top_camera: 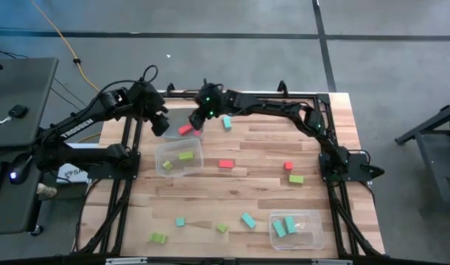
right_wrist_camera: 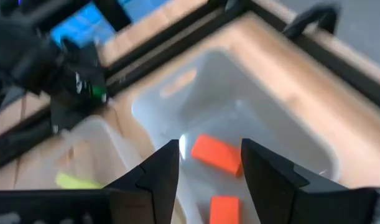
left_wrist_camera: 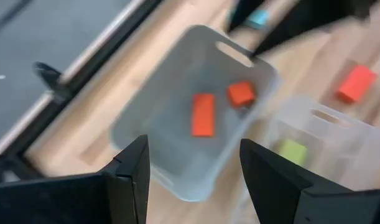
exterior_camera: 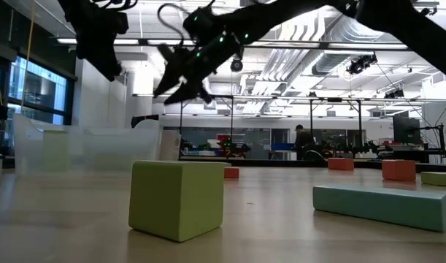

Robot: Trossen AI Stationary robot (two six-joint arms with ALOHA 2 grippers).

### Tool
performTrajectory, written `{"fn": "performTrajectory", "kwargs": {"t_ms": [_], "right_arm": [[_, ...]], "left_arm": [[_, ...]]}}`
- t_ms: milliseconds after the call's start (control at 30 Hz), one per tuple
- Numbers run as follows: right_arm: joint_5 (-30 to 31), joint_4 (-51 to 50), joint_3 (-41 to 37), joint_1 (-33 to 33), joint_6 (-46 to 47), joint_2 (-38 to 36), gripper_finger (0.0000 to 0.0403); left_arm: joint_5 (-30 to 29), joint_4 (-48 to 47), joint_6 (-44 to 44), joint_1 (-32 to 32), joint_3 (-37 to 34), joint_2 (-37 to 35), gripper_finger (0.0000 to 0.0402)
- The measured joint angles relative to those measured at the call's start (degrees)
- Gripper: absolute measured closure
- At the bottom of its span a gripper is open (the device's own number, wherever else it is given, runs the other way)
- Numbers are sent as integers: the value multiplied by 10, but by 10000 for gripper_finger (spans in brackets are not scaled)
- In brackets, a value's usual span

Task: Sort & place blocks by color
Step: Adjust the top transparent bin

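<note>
Below right gripper (right_wrist_camera: 205, 163): tub (right_wrist_camera: 289, 118) holding two red blocks (right_wrist_camera: 216, 153). Fingers spread, empty; drop looks done. Next: lift, fetch another block. Left gripper (left_wrist_camera: 193, 163) spread, nearby.

Two dark fingers (right_wrist_camera: 153, 180) parted above a grey tub (right_wrist_camera: 283, 118) on the wooden counter (right_wrist_camera: 339, 87); two red blocks (right_wrist_camera: 216, 154) inside; lime block (right_wrist_camera: 74, 181) in neighbouring tub (right_wrist_camera: 99, 140).

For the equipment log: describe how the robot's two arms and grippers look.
Both arms are dark, jointed and slim. The left arm carries white TROSSEN lettering; a black cable loops above its wrist. The right arm shows green lights near its wrist. The left gripper and right gripper each have two dark, wedge-shaped fingers.
</note>
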Motion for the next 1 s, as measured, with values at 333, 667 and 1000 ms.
{"fn": "performTrajectory", "kwargs": {"t_ms": [333, 667, 1000], "right_arm": [[84, -3, 1, -12, 0, -63, 240], [72, -13, 1, -30, 0, -94, 240], [50, -72, 1, -45, -3, -130, 240]], "left_arm": [[33, -6, -77, -78, -59, -32, 220], [33, -37, -244, -194, -67, -85, 220], [13, -35, -429, -365, -67, -77, 220]]}}
